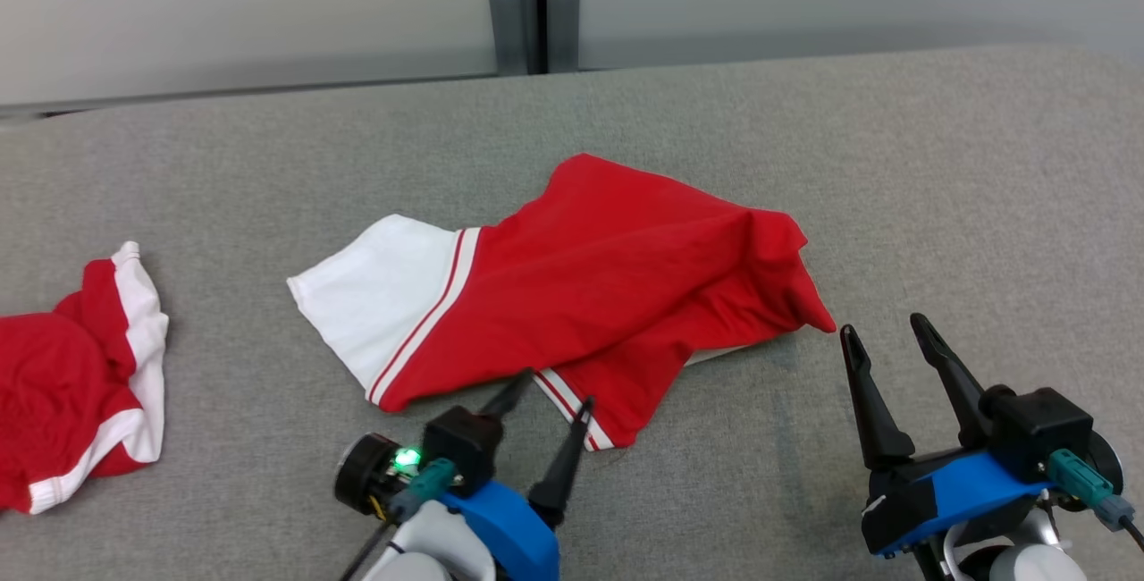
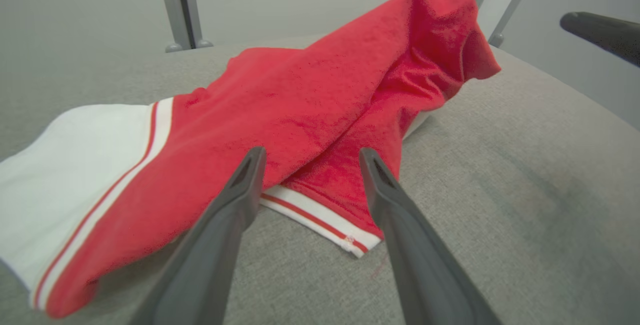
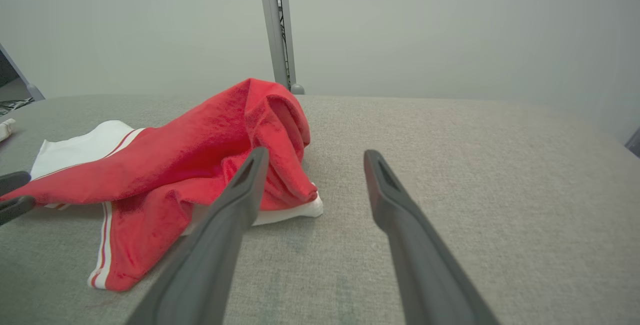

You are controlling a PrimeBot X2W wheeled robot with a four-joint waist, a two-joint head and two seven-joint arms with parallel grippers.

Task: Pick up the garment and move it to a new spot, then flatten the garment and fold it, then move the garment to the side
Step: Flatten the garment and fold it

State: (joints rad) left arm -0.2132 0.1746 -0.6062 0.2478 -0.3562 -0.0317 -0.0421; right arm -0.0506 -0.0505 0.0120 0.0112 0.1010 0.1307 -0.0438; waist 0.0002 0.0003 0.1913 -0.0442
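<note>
While both claws stand released and empty, a red garment lies rumpled near the middle of the grey tabletop, its white panel spread toward the robot's left and its right end bunched into a raised fold. The left claw points at the near edge, its spread fingers flanking the red-and-white striped hem; whether the tips touch the cloth cannot be told. The right claw hovers just beside the garment's right corner, apart from it. A second red-and-white garment sits crumpled well off to the left.

The cloth looks light, soft and limp, with a slightly fuzzy knit that should grip well rather than slip. It will likely sag and drape once lifted, and layers may come up together where it is doubled over. The striped hem, lying flat and thicker at the near edge, appears the surest place for a pinch; the right corner offers a matching hold for the other claw, letting the piece hang open for flattening.
</note>
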